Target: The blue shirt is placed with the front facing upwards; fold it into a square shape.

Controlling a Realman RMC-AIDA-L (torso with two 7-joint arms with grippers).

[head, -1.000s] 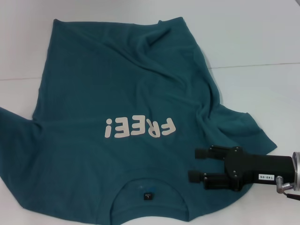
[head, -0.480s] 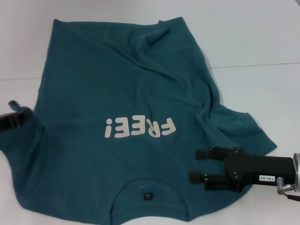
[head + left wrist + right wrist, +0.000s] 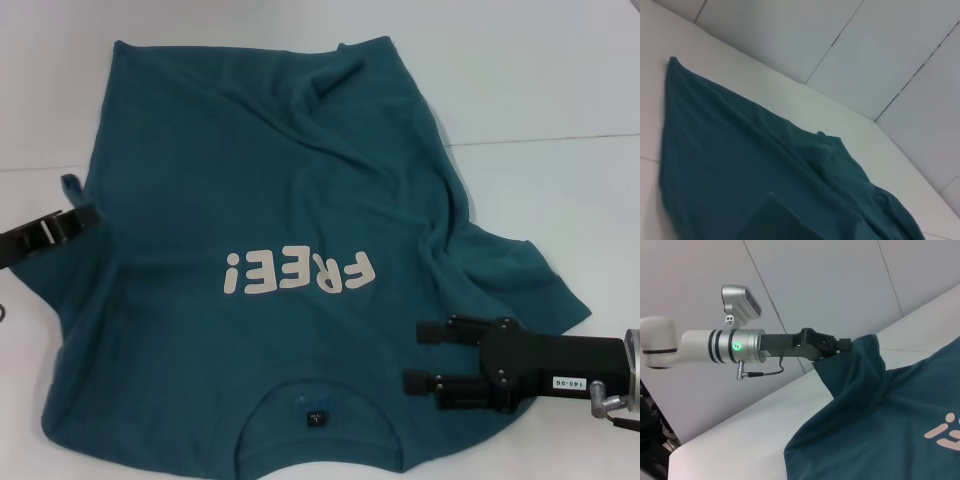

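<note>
The blue shirt [image 3: 270,200] lies front up on the white table [image 3: 560,90], with its white "FREE!" letters [image 3: 300,272] upside down to me and its collar [image 3: 315,415] at the near edge. My left gripper [image 3: 85,215] is at the shirt's left side, shut on the left sleeve. The right wrist view shows that sleeve [image 3: 855,365] hanging lifted from the left gripper [image 3: 846,344]. My right gripper [image 3: 420,355] hovers open over the shirt's right shoulder, its two black fingers [image 3: 445,330] apart with nothing between them. The right sleeve [image 3: 530,280] lies rumpled beside it.
The shirt covers most of the white table, with bare surface at the far right [image 3: 560,200] and the far left [image 3: 40,110]. A pale wall [image 3: 840,40] rises behind the table. The shirt's hem [image 3: 250,50] lies at the far side.
My left gripper came in from the left edge, closed on the left sleeve and carried it up and inward, so the sleeve no longer lies flat. The right gripper has barely moved.
</note>
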